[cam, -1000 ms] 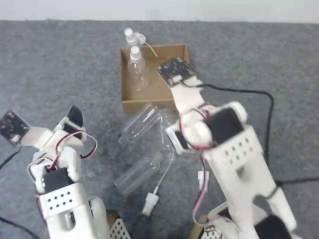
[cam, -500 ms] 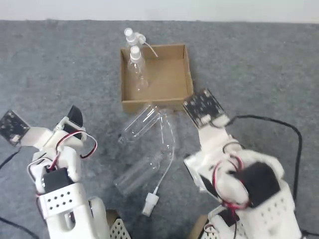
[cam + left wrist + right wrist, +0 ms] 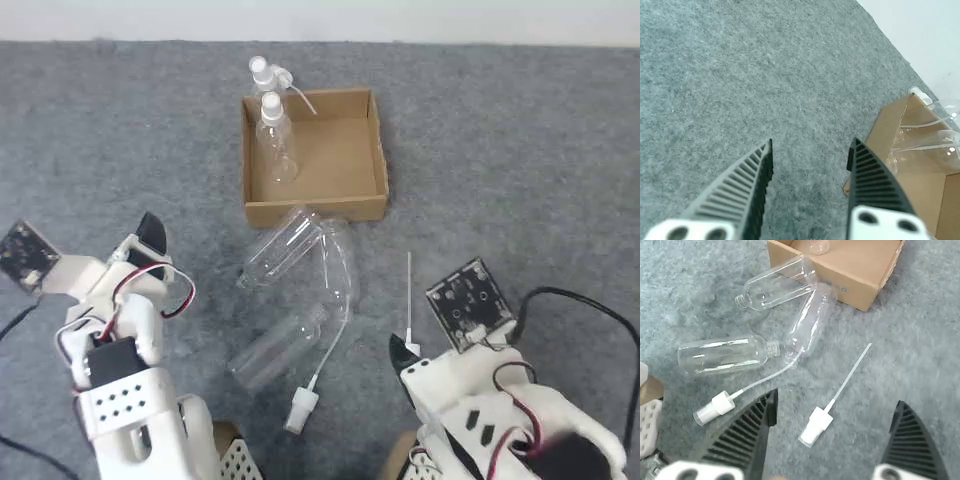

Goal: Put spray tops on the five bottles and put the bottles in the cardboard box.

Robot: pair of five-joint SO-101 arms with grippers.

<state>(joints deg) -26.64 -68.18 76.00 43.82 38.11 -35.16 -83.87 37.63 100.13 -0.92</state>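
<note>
The cardboard box [image 3: 365,150] holds one capped bottle [image 3: 275,140] upright; another capped bottle [image 3: 265,72] stands just behind it. Three bare clear bottles [image 3: 285,245] [image 3: 338,262] [image 3: 275,345] lie on the carpet in front of the box. Two loose spray tops with long tubes lie near them [image 3: 300,408] [image 3: 410,345]. My right gripper [image 3: 836,399] is open above one spray top [image 3: 815,427], with the other spray top [image 3: 715,407] and the bottles [image 3: 722,355] beyond. My left gripper [image 3: 811,147] is open over bare carpet, left of the box [image 3: 900,165].
Grey carpet covers the table. The left arm [image 3: 110,330] stands at the near left and the right arm [image 3: 480,400] at the near right. A pale wall runs along the far edge.
The right arm has drawn back from over the box to the near right, uncovering the spray top and its tube. The left arm has not moved.
</note>
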